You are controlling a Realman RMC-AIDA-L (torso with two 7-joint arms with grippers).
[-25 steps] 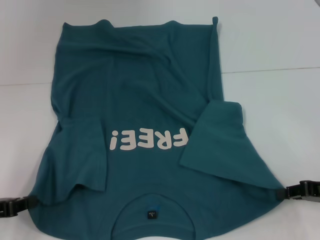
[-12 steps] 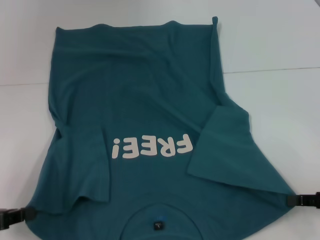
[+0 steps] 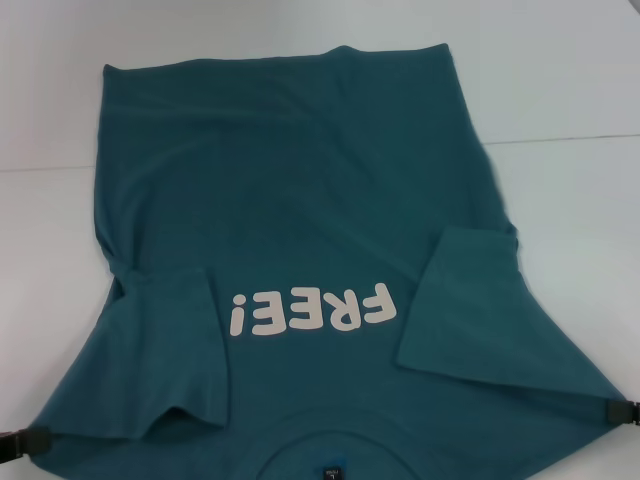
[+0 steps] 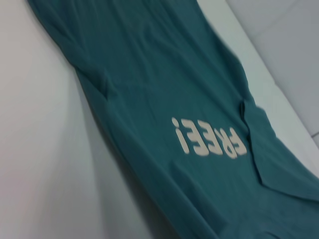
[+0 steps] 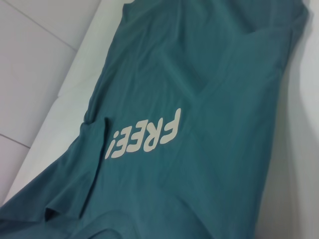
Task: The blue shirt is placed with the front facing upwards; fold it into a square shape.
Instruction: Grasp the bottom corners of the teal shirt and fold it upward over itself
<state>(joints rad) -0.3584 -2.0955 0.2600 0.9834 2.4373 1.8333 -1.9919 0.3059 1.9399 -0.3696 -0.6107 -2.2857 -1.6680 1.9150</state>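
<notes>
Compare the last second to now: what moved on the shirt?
Both grippers, left and right, slid outward and toward the robot, pulling the blue shirt with them. The folded-over far right hem corner flattened and the body wrinkles smoothed out. Unchanged: front up, both sleeves folded inward, grippers at the shoulder corners.

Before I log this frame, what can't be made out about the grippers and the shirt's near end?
- Left gripper: head view, cut by the frame's left edge; its hold on the blue shirt can't be confirmed.
- Right gripper: head view, cut by the right edge; same doubt.
- Neck label: cut by the bottom edge, unreadable.
- Neither wrist view shows fingers.
</notes>
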